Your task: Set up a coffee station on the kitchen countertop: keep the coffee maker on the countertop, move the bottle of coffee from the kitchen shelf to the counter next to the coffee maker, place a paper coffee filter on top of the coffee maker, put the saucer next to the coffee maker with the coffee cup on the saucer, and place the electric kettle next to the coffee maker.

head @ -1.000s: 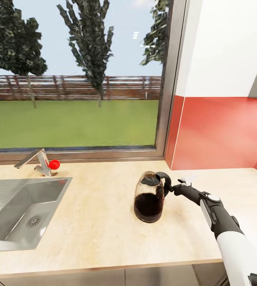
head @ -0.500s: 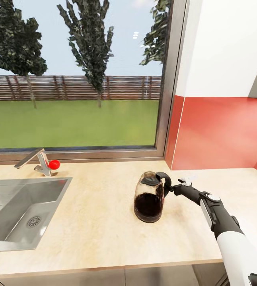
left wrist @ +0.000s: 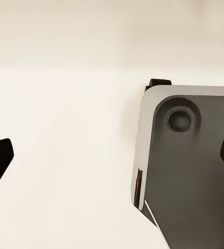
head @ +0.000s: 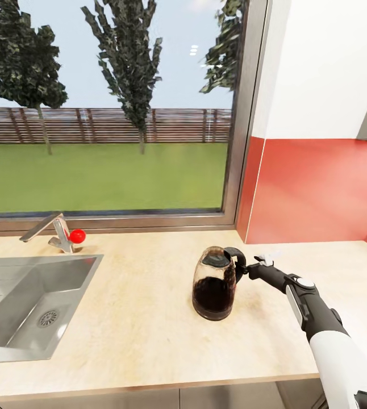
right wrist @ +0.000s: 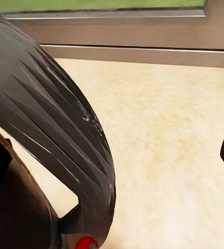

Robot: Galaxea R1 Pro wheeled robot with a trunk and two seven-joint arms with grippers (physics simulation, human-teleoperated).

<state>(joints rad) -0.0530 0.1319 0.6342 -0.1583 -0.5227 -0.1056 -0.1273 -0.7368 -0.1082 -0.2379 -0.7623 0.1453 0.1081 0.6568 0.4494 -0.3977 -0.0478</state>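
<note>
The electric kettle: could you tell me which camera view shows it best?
The head view: the whole electric kettle stands upright on the countertop, with the right gripper at its black handle. The right wrist view gives just a close-up of the curved handle and some glass; the left wrist view adds nothing about the kettle.

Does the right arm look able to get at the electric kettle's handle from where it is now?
Probably yes. The right gripper is already at the black handle of the electric kettle, which faces that arm, and the countertop around it is bare. Whether the fingers have closed on the handle cannot be told.
</note>
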